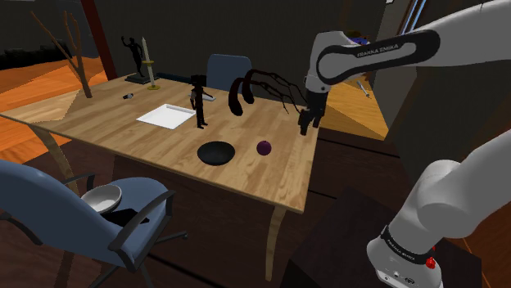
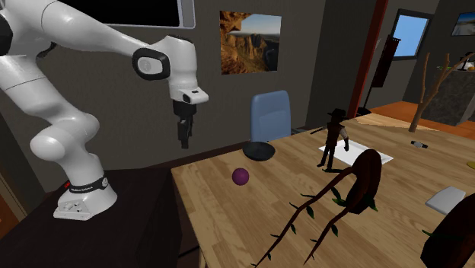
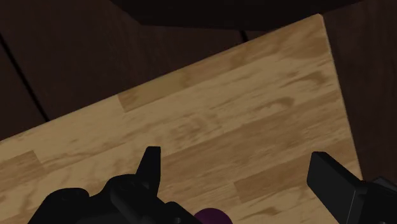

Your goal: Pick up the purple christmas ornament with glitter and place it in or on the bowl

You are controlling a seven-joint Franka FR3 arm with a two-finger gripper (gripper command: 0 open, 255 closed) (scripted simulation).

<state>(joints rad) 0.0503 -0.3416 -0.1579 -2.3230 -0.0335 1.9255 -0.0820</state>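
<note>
**Ana:** Where is the ornament at this moment?

**Me:** The purple ornament (image 1: 264, 148) lies on the wooden table (image 1: 156, 135), just beside the black bowl (image 1: 217, 153) but apart from it. In the shoulder view the bowl is at its left. My gripper (image 1: 306, 128) is at its right and higher, about over the table's edge.

**Ana:** So which way must you go?

**Me:** I judge down, and toward the bowl's side. In the second exterior view the gripper hangs to the left of the ball and well above it. The ball is round and I see no long axis, so I think any turn of the wrist will serve.

**Ana:** Are the fingers ready?

**Me:** Yes. In the wrist view the two fingers (image 3: 151, 167) stand wide apart, with nothing but table wood between them.

**Ana:** What can you not see well?

**Me:** In the wrist view the ornament is a small purple cap, cut off by the picture's edge and partly behind the gripper's body. It is not under the fingertips. I cannot make out any glitter. A white dish (image 1: 102, 197) also lies on the blue chair (image 1: 49, 214). I take the black bowl as the target, but this is my judgement.
</note>
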